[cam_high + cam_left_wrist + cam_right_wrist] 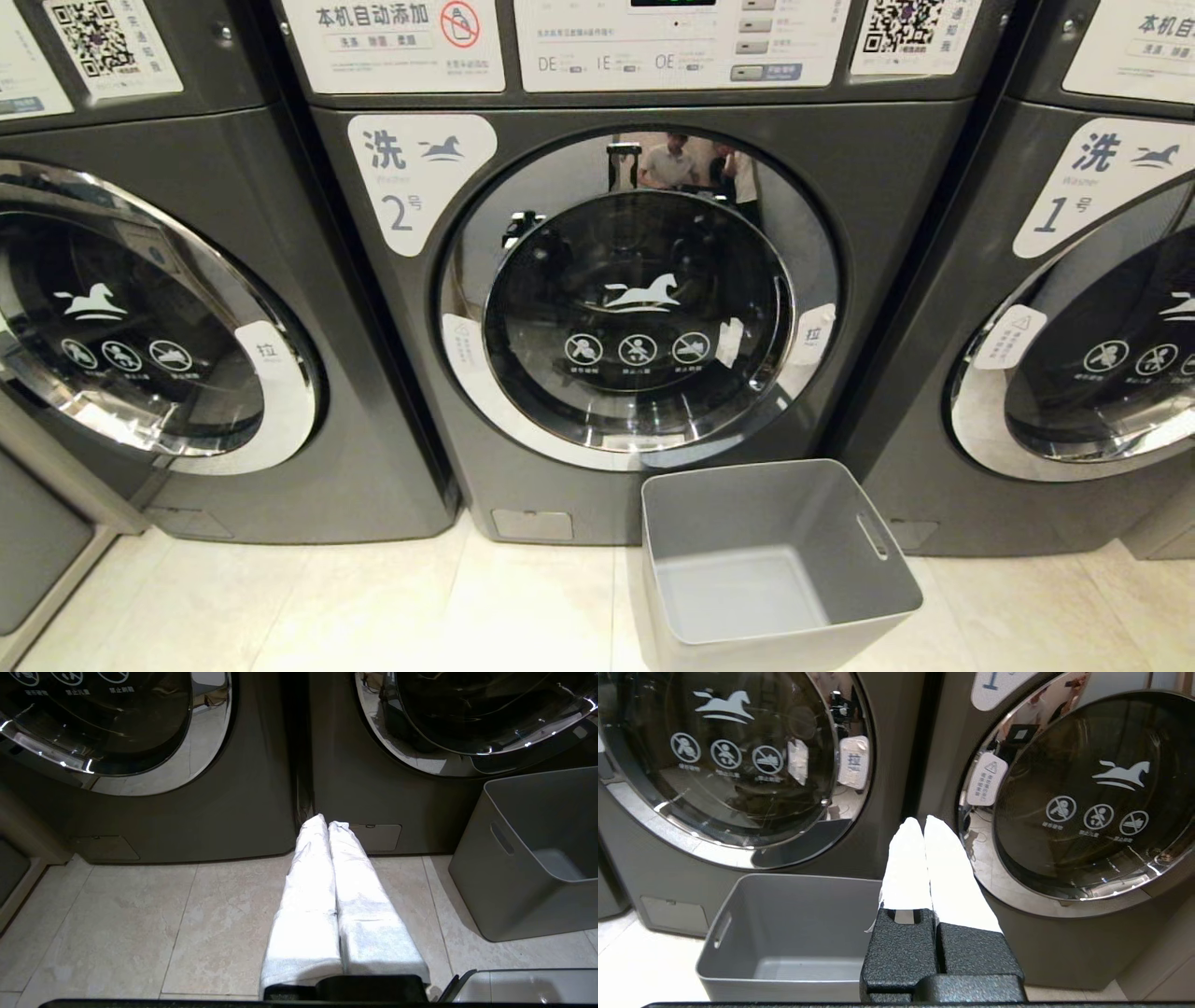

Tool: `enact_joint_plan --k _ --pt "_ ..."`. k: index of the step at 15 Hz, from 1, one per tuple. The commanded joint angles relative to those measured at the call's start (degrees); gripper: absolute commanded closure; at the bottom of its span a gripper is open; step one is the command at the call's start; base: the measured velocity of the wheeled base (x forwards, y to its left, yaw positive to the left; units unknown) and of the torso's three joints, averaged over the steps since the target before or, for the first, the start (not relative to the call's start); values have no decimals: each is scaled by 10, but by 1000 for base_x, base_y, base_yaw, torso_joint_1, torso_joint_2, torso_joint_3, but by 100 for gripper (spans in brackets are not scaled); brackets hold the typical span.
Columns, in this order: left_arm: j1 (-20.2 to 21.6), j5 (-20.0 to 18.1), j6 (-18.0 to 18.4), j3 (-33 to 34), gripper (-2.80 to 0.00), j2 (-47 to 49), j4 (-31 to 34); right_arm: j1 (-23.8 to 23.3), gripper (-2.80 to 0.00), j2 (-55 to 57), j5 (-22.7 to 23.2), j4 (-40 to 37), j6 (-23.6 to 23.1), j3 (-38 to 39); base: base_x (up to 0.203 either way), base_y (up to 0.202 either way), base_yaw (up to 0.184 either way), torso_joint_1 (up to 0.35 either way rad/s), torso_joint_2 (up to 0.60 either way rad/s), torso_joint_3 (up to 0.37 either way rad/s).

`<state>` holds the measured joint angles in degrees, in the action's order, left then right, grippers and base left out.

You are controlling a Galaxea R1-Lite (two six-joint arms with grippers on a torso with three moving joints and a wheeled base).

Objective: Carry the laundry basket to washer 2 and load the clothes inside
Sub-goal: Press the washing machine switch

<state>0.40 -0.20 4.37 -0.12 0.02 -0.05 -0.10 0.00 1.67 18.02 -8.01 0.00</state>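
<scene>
Laundry basket (878, 569): grey plastic bin, rectangular with rounded corners, tapered walls, slot handle in a side wall. Stands upright on the floor just in front of washer 2 (597, 280), below the right part of its door (639, 299). Interior bare; no garment visible.

Floor (373, 607): pale beige stone tile.

Washer 2: dark grey, round glass door closed, flanked by washer 1 (1074, 280) and a third machine (168, 308).

Left gripper (327, 828): white-wrapped fingers pressed together, holding nothing, low before washer 2's lower left corner.

Right gripper (920, 823): fingers together, holding nothing, to the right of the basket.
</scene>
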Motion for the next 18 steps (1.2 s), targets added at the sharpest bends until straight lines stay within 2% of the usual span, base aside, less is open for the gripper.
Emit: enact_joint_plan --k 1,18 --pt "0 -1 6 1 0 -1 1 0 0 1 0 1 -1 23 1 -172 0 2 2 -2" --pt "0 -1 7 1 0 -1 3 0 0 1 0 1 0 23 0 -195 1 3 1 2"
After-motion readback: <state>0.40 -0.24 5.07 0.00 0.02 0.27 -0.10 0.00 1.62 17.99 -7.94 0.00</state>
